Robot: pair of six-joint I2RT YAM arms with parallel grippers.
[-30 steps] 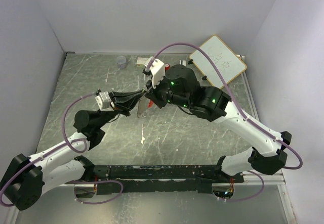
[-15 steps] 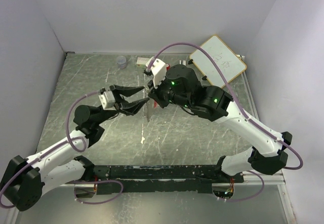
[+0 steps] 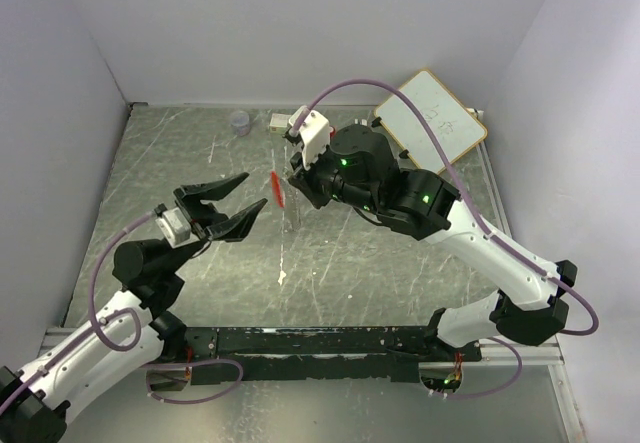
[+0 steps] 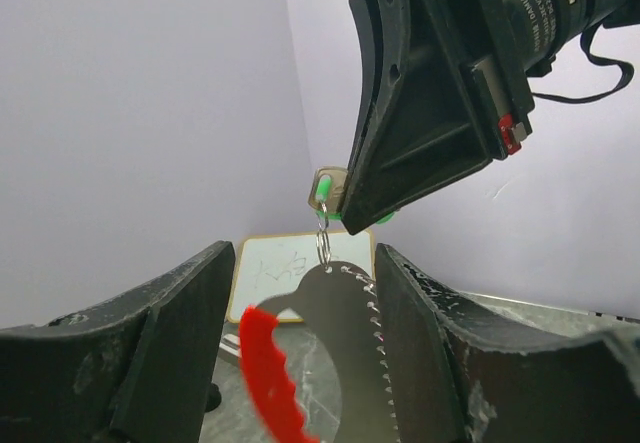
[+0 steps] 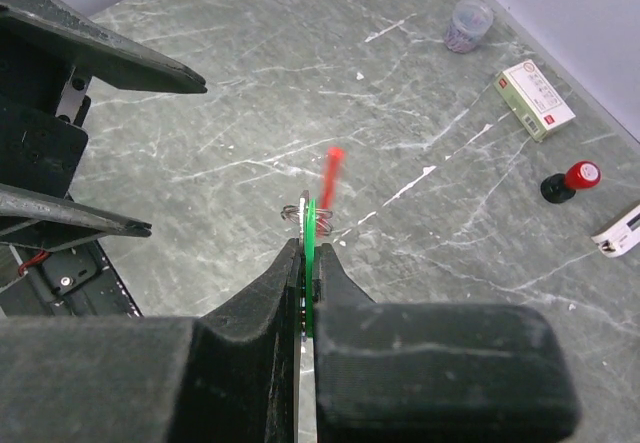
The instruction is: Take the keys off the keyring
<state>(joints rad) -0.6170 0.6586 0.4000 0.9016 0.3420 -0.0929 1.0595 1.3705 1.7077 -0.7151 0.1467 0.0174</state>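
Note:
My right gripper hangs above the table, shut on a tiny green key edge-on between its fingers. The thin wire keyring loops just beyond its tips. In the left wrist view the keyring dangles below the green key. From it hang a grey toothed blade and a blurred red key. The red key sits between the two grippers in the top view. My left gripper stands open to the left of the keys, holding nothing.
A whiteboard leans at the back right. Near the back wall sit a small clear cup, a white box and a red-and-black knob. Walls close in the table on three sides.
The left gripper was shut at the hanging keys; it opened and drew back left. The red key now swings free under the right gripper.

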